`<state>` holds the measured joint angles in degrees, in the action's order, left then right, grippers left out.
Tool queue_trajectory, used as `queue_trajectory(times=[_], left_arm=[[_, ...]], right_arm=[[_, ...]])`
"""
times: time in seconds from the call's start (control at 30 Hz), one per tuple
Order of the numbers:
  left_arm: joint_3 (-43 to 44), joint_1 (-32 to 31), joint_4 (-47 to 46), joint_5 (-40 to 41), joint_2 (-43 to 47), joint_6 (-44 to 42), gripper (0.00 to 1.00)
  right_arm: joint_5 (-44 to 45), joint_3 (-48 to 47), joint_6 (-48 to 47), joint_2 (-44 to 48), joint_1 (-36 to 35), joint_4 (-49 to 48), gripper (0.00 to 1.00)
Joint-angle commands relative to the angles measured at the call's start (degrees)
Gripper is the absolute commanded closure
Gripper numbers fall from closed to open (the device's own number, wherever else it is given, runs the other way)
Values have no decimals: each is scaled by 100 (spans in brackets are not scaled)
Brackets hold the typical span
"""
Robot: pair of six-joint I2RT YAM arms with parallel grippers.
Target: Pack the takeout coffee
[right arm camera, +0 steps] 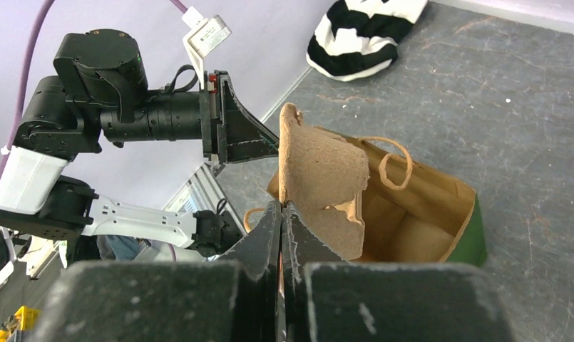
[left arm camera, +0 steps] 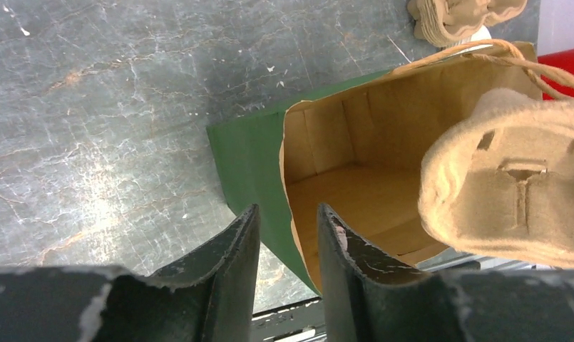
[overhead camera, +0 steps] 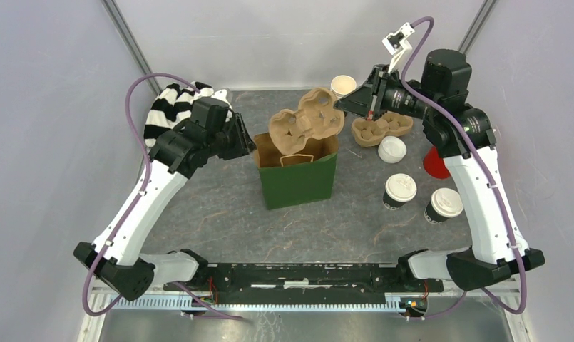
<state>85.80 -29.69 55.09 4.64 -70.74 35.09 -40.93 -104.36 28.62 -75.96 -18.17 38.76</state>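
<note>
Two lidded takeout coffee cups (overhead camera: 399,191) (overhead camera: 443,205) stand on the table at the right, dark with white lids. A green paper bag (overhead camera: 298,182) stands open in the middle. My right gripper (overhead camera: 346,105) (right arm camera: 282,206) is shut on the edge of a brown pulp cup carrier (overhead camera: 305,122) (right arm camera: 319,178), holding it tilted over the bag's mouth. The carrier also shows in the left wrist view (left arm camera: 512,192). My left gripper (overhead camera: 249,146) (left arm camera: 287,214) is open, its fingers on either side of the bag's left wall (left arm camera: 248,157).
A stack of carriers (overhead camera: 381,128), a loose white lid (overhead camera: 392,149), an open cup (overhead camera: 343,85) and a red cup (overhead camera: 433,164) sit at the back right. A striped black-and-white cloth (overhead camera: 168,107) lies at the back left.
</note>
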Motion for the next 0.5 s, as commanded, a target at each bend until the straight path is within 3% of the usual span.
queue_trajectory(times=[0.0, 0.47], left_arm=[[-117, 8, -304, -278, -68, 50, 59], [-544, 16, -561, -435, -226, -99, 85]], right_arm=[[601, -226, -175, -6, -293, 166, 100], [2272, -340, 159, -326, -1358, 675, 100]])
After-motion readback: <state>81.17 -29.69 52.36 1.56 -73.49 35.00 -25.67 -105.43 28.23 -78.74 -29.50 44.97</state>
